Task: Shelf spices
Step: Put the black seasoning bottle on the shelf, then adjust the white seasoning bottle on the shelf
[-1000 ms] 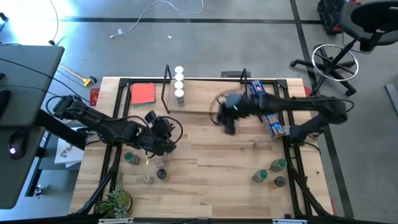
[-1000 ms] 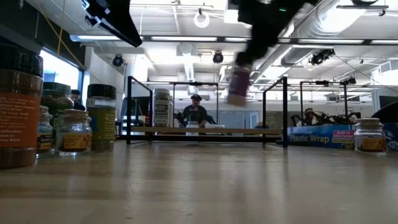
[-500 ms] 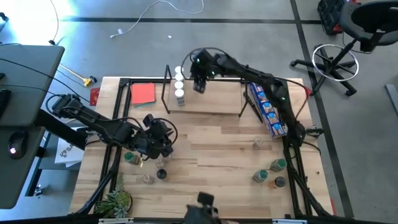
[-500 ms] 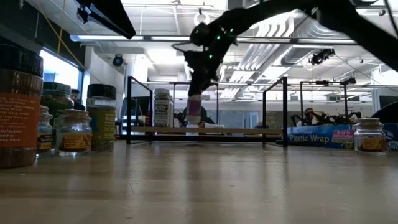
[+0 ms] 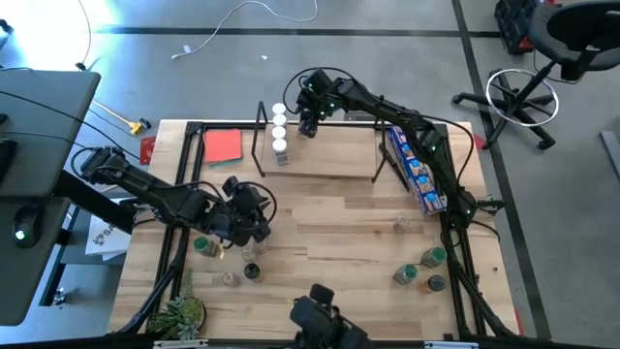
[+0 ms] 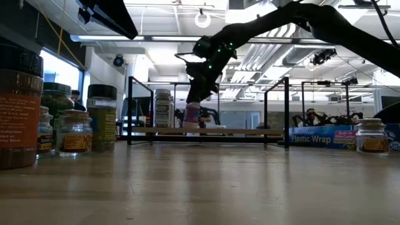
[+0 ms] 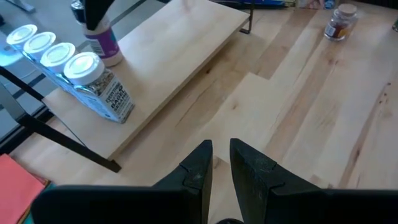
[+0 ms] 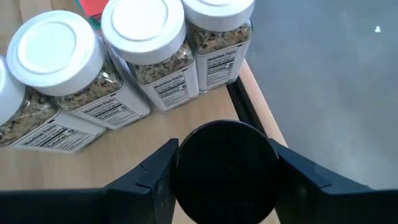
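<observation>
My right gripper (image 5: 310, 118) is over the shelf's (image 5: 334, 155) far left part and is shut on a spice jar (image 6: 192, 116) with a black lid and a purple label. That jar is next to a row of white-lidded jars (image 5: 279, 130), which stand on their bases on the shelf board. My left gripper (image 7: 221, 160) hovers over the table's left half, with only a narrow gap between its fingers and nothing in it. Loose jars stand near it (image 5: 203, 247) and at the near right (image 5: 431, 257). My right gripper has the purple-labelled jar pinched between its two fingers at the black lid (image 8: 227, 155), one finger (image 8: 155, 180) on each side. It comes from above, pointing down. The jar hangs upright below the fingers, its base (image 7: 112, 61) down at the shelf board.
A red card (image 5: 223, 145) lies left of the shelf. A blue printed packet (image 5: 417, 170) leans at the shelf's right end. A small plant (image 5: 179, 312) stands at the near left corner, and a dark shape (image 5: 320, 325) shows at the near edge. Bare wood lies mid-table.
My right gripper carried the purple-labelled jar from above the table's middle toward the far left, over the shelf. It then came down beside the white-lidded jars until the jar's base reached the board. A dark shape came in at the table's near edge.
</observation>
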{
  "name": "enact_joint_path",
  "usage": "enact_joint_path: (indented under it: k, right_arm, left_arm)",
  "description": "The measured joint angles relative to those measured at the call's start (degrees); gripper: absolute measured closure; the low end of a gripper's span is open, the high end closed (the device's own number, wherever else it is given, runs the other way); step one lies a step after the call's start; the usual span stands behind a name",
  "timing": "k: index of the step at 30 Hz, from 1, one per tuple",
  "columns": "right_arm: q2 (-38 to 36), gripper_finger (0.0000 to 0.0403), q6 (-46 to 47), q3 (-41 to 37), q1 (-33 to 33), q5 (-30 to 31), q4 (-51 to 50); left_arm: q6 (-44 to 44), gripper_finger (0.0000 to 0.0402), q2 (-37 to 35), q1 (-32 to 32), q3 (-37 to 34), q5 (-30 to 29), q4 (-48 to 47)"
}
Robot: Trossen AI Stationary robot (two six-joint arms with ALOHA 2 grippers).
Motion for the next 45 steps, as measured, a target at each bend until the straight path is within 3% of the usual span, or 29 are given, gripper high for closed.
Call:
enact_joint_path:
  k: [8, 21, 25, 29, 32, 34, 38, 42, 45]
  right_arm:
    - [0.3, 0.0145, 0.3, -0.2, 0.1, 0.3, 0.6]
    - [-0.2, 0.0136, -0.3, 6.7, 1.0, -0.6, -2.8]
    - [-5.8, 0.0136, -5.4, 2.4, 3.8, -0.9, -3.1]
    - [-13.0, 0.0135, -12.2, -6.7, 8.6, -1.7, -0.6]
    - [-18.8, 0.0135, -16.5, -20.3, 12.0, -6.4, 7.5]
    - [-22.5, 0.0135, -15.9, -31.7, 13.7, -7.7, 17.8]
    - [-25.7, 0.0135, -8.2, -50.2, 15.2, -3.1, 44.0]
    - [-23.7, 0.0135, -4.2, -56.4, 16.3, -2.1, 57.6]
    - [-20.6, 0.0135, -3.0, -56.7, 17.0, 1.1, 61.3]
  left_arm:
    - [0.1, 0.0348, 0.0, 0.3, 0.0, 0.1, 0.0]
    - [-0.3, 0.0348, 0.0, 0.1, 0.0, 0.2, -0.7]
    - [-1.0, 0.0348, 0.0, -0.2, 0.0, -0.6, -1.2]
    - [-3.1, 0.0348, 0.0, -0.1, 0.0, -1.9, -2.8]
    - [-5.0, 0.0348, 0.0, 1.1, 0.0, -2.5, -4.8]
    - [-5.8, 0.0348, 0.0, 1.9, 0.0, -2.6, -5.8]
    - [-5.3, 0.0348, 0.0, 2.7, 0.0, -2.9, -5.8]
    - [-4.5, 0.0348, 0.0, 3.9, 0.0, -4.1, -5.3]
    - [-4.4, 0.0348, 0.0, 4.8, 0.0, -4.1, -4.9]
